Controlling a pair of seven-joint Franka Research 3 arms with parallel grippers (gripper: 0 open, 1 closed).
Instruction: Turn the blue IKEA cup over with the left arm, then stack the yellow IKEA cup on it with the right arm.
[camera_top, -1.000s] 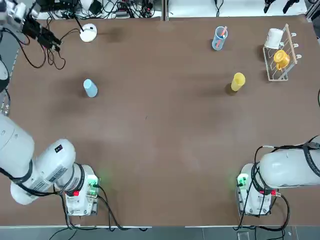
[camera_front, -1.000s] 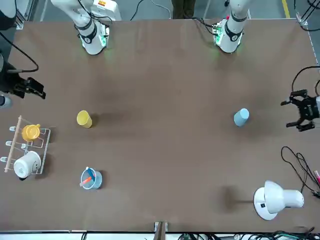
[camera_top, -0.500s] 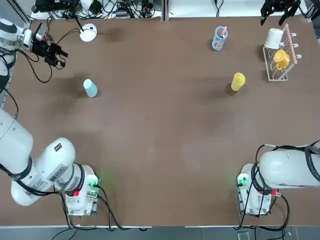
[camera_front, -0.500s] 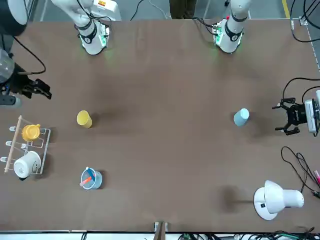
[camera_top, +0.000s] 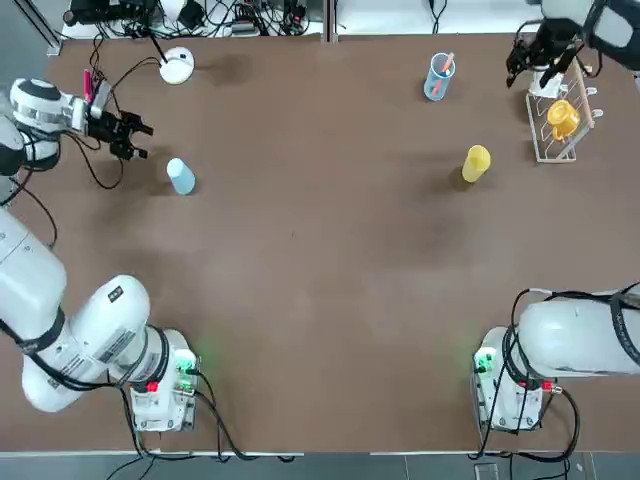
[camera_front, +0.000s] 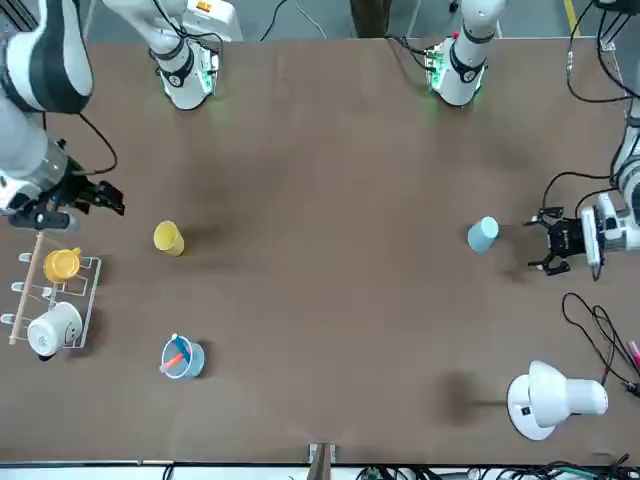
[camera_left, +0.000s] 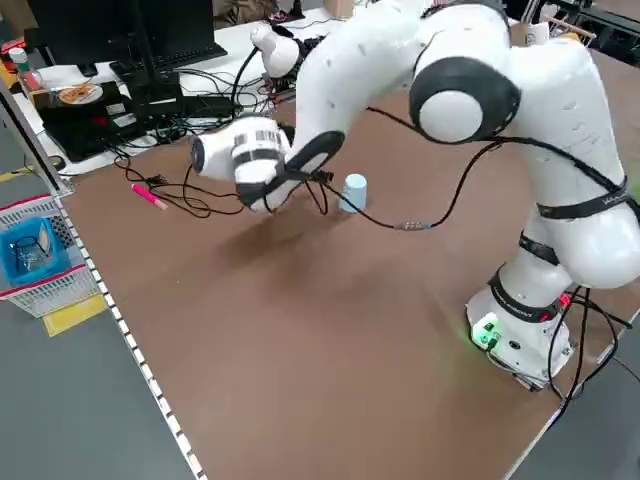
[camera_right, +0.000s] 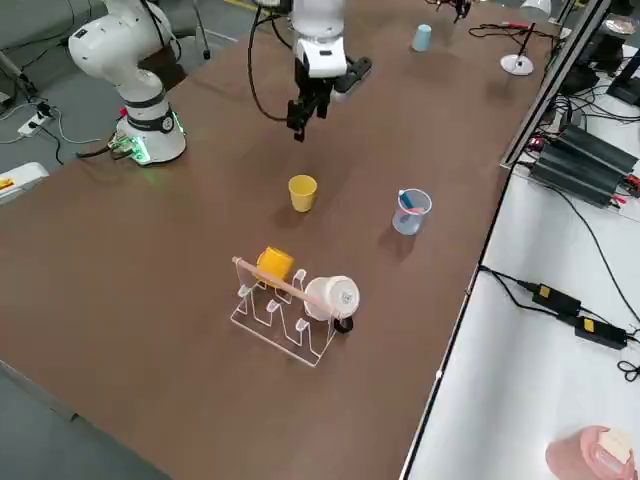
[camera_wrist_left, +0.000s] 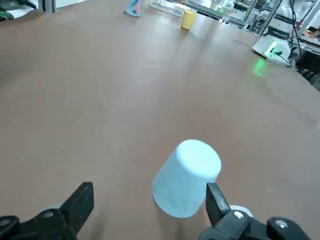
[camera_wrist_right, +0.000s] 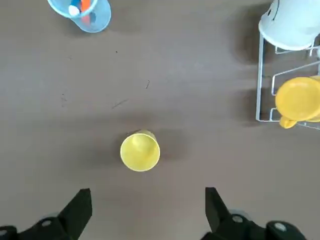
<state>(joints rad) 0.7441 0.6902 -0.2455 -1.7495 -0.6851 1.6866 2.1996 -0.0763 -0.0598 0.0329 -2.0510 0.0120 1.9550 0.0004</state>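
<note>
Here, blue IKEA cup (camera_top: 181, 176) upside down, base up, long axis vertical.

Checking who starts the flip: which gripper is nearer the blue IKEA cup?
Left. The left gripper, open, sits just beside the blue IKEA cup; the right gripper, also open, is across the table, above the mug rack.

Brown worktop (camera_top: 320, 280), blue IKEA cup (camera_top: 181, 176) upside down, yellow IKEA cup (camera_top: 476, 162) upright, clear tumbler (camera_top: 438, 77) with sticks, wire mug rack (camera_top: 558, 118), white lamp (camera_top: 176, 65), both arm bases
</note>
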